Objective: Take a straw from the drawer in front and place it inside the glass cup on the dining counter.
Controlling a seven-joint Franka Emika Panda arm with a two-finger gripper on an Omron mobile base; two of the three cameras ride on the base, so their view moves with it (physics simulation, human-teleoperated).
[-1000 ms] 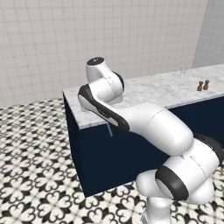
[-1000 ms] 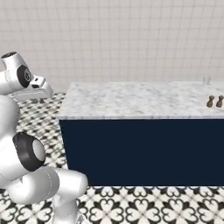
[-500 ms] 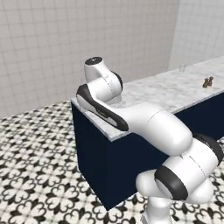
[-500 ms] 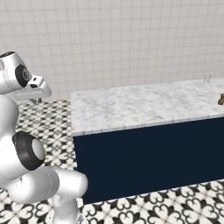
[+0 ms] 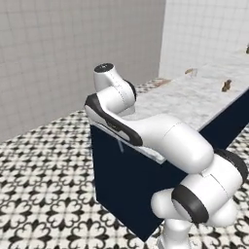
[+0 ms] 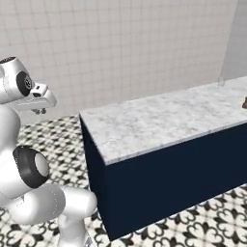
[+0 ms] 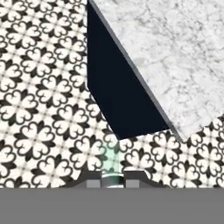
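Fingers: clenched on the straw, and there it was, the fingers (image 7: 131,178) at the bottom of the hand view, out over the floor (image 7: 39,109) beside the near corner of the dining counter (image 7: 175,65).
Straw: the straw (image 7: 110,159) was a pale, faintly greenish sliver rising from between the tips, pointing along the hand.
Arm: carried high at the left of the right base view, well short of the marble.
Tabletop: the long white, grey-veined slab on its navy base ran away to the right.
Glass cup: the glass cup (image 6: 221,82) stood at the far end of the tabletop, well apart from the hand.
Shaker: a small brown shaker (image 6: 245,102) sat near the cup, at the right edge.
Step in hand: by my judgement, carrying the straw along the counter toward the cup.
How to do it well: keep the pinch firm, travel above the marble, bring the straw upright over the rim, lower its end inside before letting go, and steer clear of the shaker.
Writing: no brand, label or lettering could be read anywhere.
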